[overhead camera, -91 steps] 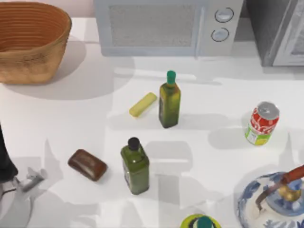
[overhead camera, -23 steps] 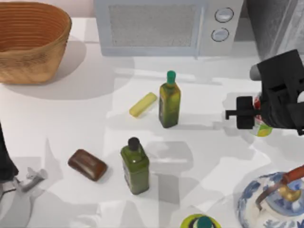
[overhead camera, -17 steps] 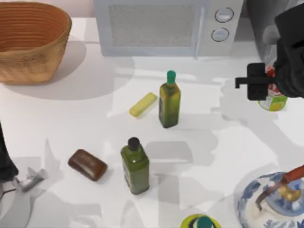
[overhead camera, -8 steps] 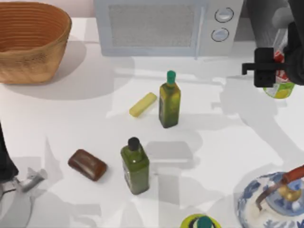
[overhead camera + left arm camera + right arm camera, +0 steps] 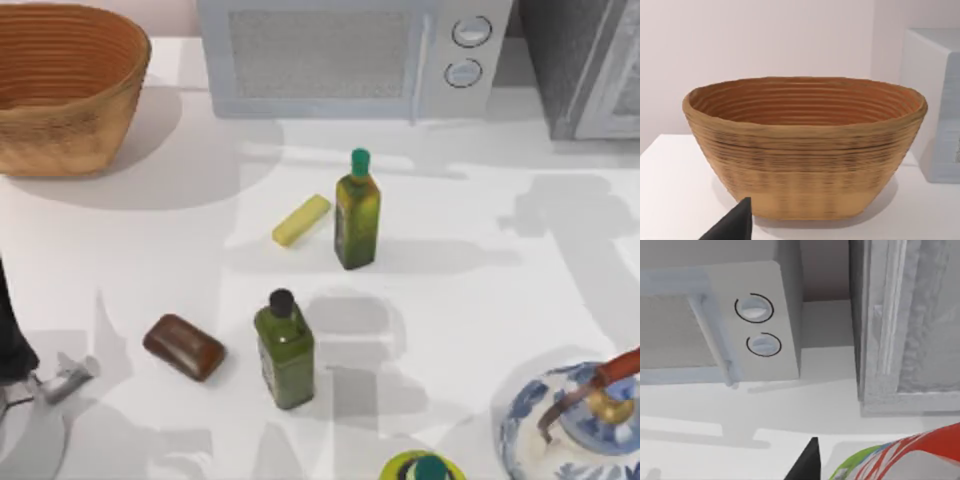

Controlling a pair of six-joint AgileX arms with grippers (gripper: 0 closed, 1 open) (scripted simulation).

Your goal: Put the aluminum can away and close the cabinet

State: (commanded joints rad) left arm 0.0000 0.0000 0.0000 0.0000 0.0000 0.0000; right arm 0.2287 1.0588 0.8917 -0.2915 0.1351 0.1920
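The aluminum can [image 5: 912, 455], red and white with a yellow-green band, fills the near corner of the right wrist view, held in my right gripper [image 5: 875, 471]. One dark fingertip [image 5: 808, 464] shows beside it. The can hangs above the table in front of the cabinet [image 5: 910, 315], a dark grey speckled unit with a pale framed door panel. That cabinet [image 5: 575, 60] sits at the table's back right corner. My left gripper [image 5: 62, 378] is parked at the front left edge.
A white microwave [image 5: 350, 55] stands at the back, left of the cabinet, and a wicker basket [image 5: 60, 90] at the back left. Two green oil bottles [image 5: 357, 210] [image 5: 285, 350], a yellow bar [image 5: 301, 220], a brown block [image 5: 184, 347] and a blue-white teapot [image 5: 575, 420] stand on the table.
My right gripper took hold of the can, lifted it and carried it toward the back right, out of the top view. Only its shadow remains there. The left arm has not moved.
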